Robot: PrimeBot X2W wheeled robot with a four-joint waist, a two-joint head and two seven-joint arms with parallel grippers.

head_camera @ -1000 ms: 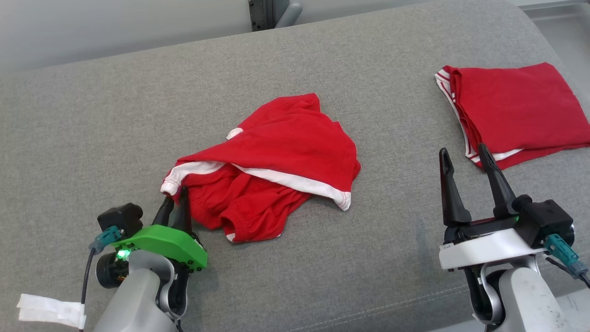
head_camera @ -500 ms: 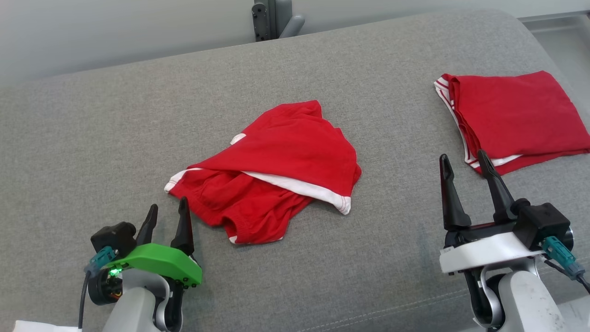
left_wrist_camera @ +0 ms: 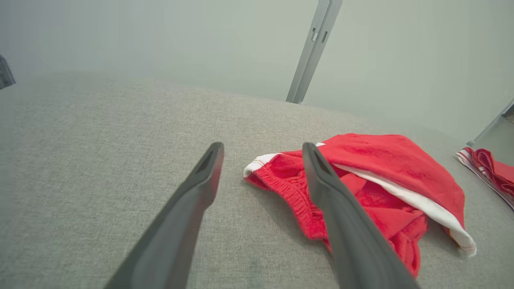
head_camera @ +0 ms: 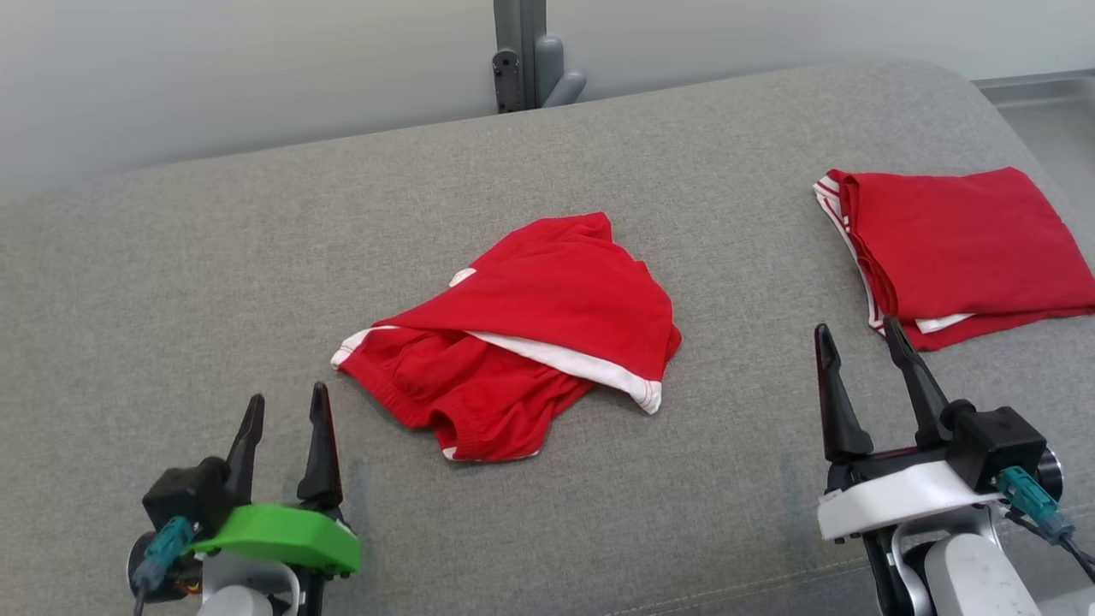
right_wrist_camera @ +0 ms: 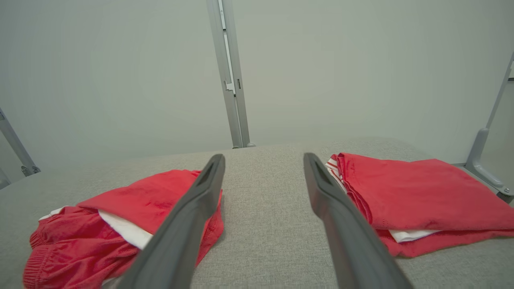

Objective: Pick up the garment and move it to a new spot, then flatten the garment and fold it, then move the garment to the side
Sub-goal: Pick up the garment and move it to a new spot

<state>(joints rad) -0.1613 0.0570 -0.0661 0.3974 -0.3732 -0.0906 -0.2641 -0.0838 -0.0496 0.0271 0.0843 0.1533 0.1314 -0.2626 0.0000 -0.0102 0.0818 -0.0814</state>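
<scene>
The left gripper (head_camera: 287, 393) and right gripper (head_camera: 857, 325) gape empty; the head view shows the garment (head_camera: 530, 325) whole, while in the left wrist view a finger (left_wrist_camera: 345, 224) covers part.

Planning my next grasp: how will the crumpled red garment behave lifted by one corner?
Probably floppy: the crumpled garment lies in soft folds, so it should hang and unfurl. Likely light, thin cloth. Pushed, it may bunch on the grey cushion.
</scene>
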